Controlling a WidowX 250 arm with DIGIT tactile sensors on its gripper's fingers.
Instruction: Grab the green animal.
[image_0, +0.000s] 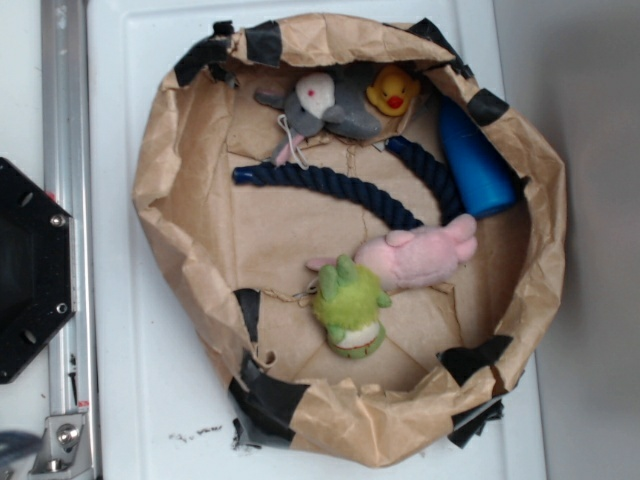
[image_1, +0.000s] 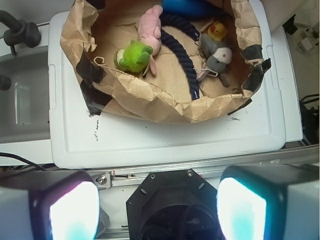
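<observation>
Your gripper (image_1: 157, 210), pads spread and cropped by the wrist view's lower edge, sits well apart from the fuzzy lime green animal (image_0: 350, 305).

We're looking past our gripper (image_1: 157, 207), its two fingers (image_1: 72, 210) spread wide at the bottom of frame, and well ahead of it sits the paper nest (image_1: 150, 102) holding the green animal (image_1: 132, 56) ahead-left, touching the pink plush (image_1: 151, 27), with a navy rope (image_1: 182, 52) just right.
</observation>
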